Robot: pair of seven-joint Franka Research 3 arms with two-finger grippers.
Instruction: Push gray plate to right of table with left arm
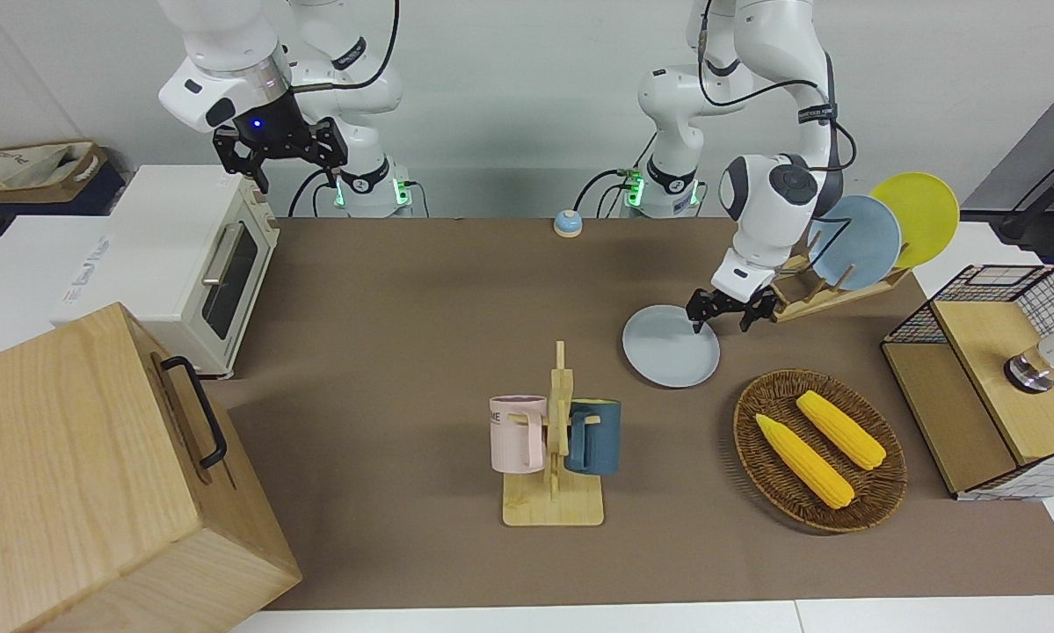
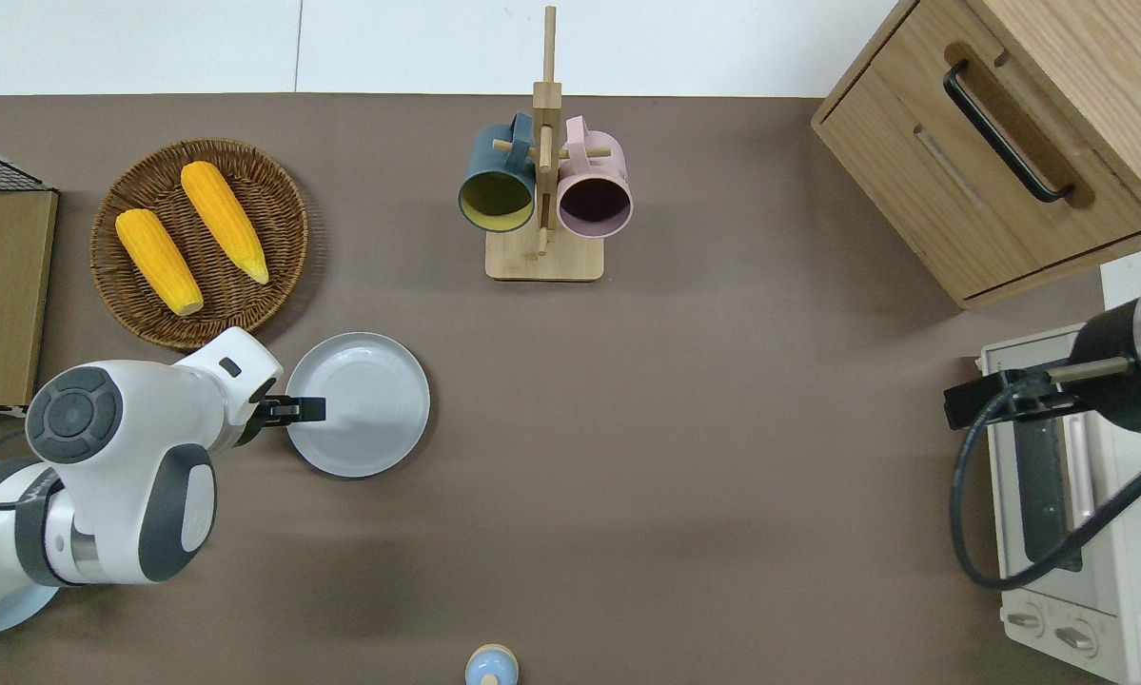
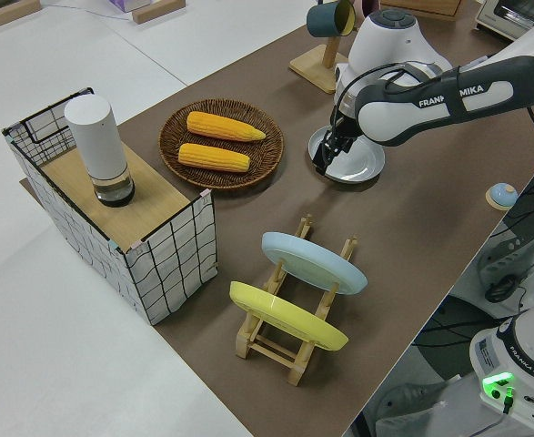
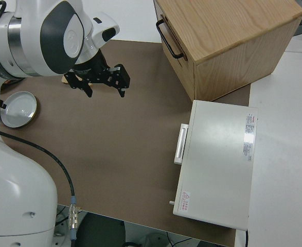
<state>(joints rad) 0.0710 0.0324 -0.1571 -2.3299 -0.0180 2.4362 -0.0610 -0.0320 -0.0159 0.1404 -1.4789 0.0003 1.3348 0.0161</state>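
Black two-finger left gripper [image 2: 315,409] hanging low with fingers spread apart, one fingertip [image 1: 696,327] reaching in over the rim of the round pale gray-blue plate [image 2: 365,400] on the side toward the left arm's end of the matte brown table [image 2: 684,457]; contact not clearly showing. Sitting flat beside the round brown wicker basket [image 2: 275,190] holding two yellow corn cobs [image 2: 189,233], nearer to the robots than the wooden mug rack [image 2: 543,181], with the gripper still coming down, the push not yet started and the whole slide toward the right arm's end, toward the white toaster oven [image 2: 1074,533], remaining. Right arm's gripper [image 1: 280,149] parked, fingers apart.
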